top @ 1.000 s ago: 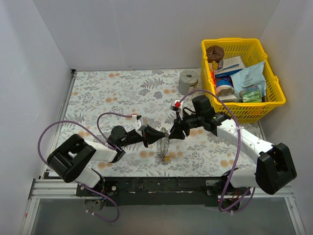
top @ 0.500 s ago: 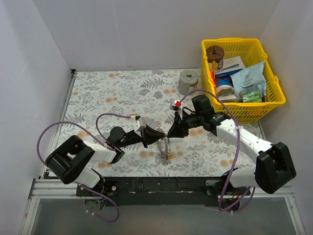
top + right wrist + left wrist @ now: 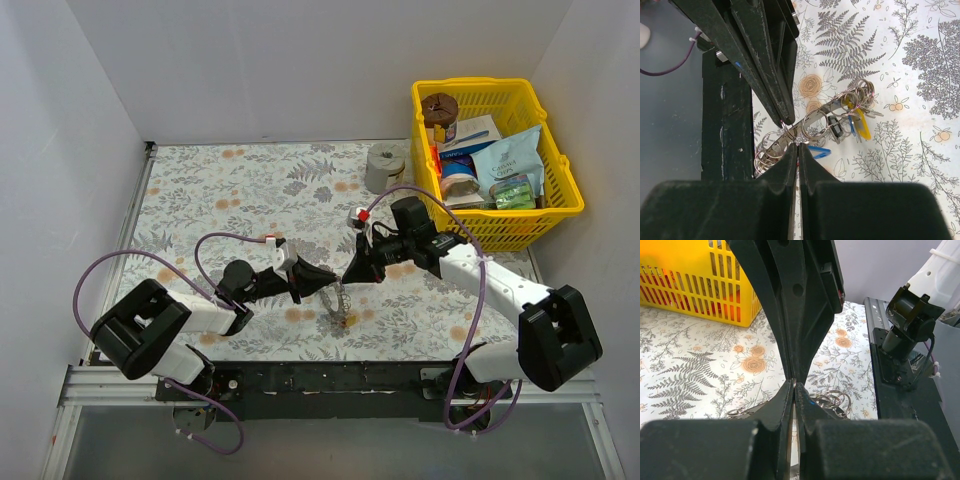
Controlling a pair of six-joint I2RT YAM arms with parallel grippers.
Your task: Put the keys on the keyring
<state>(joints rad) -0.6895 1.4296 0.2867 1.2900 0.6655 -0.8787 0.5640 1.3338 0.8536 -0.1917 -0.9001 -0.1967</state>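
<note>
Both arms have crept slightly leftward over the last second, tips staying together at the keyring (image 3: pixel 816 120). The left gripper (image 3: pixel 794 389) and right gripper (image 3: pixel 798 148) are each pinched closed, apparently on the ring's rim or one of its small wire loops; I cannot tell which. The ring stands edge-on between them, low over the floral tablecloth (image 3: pixel 220 190). A yellow key (image 3: pixel 861 128) and a blue key (image 3: pixel 819 152) sit among its loops. One grip should stay steady while the other pries gently, without twisting the thin metal.
</note>
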